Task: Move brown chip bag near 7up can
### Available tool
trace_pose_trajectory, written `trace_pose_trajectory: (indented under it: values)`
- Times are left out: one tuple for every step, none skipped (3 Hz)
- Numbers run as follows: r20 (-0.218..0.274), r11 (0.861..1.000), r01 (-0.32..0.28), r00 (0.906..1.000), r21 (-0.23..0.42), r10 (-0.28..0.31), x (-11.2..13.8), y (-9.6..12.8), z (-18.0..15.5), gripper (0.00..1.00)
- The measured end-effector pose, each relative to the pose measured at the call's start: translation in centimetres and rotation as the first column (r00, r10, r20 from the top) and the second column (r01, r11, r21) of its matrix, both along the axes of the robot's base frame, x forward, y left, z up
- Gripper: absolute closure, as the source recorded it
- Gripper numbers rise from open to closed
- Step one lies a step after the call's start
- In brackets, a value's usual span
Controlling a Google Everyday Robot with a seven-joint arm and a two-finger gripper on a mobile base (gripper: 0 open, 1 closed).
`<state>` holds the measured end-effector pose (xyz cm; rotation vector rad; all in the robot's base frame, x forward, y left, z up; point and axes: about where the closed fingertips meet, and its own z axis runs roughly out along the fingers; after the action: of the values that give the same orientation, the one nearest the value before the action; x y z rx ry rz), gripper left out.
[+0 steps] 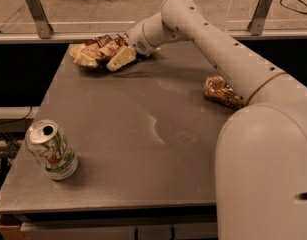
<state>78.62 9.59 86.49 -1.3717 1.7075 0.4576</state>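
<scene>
A grey table is seen filling most of the view, its top dull and faintly smeared near the middle. At the near right, a large white rounded shell of the robot is seen. From it the white arm is stretched away along the right side and bent back to the left over the far part of the table.

The brown chip bag is found at the far left corner of the table. It is laid flat and crumpled, with dark foil and white lettering shown in the middle and cream ends turned to the left. It is kept well apart from the 7up can, which is stood upright at the near left corner, close to the front edge. The can's top is turned toward the camera and green markings are shown on its side. Most of the table's depth is left between the two.

A small golden-brown dented can is laid on its side near the right edge, about halfway back, just beside the arm.

The gripper is placed at the right end of the bag, with its cream tip set against or just over the foil. Whether it is spread, pressed together or pinching the bag cannot be told.
</scene>
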Motion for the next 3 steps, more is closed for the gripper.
trace_pose_trajectory:
  values:
    - [-0.030,1.000,0.001,0.9995,0.002,-0.001,0.1,0.6,-1.1,0.41]
    - [-0.010,1.000,-0.007,0.9999,-0.013,0.007,-0.4,0.6,-0.1,0.64]
    - [0.053,0.999,-0.027,0.9982,-0.044,0.030,-1.7,0.5,3.0,0.87]
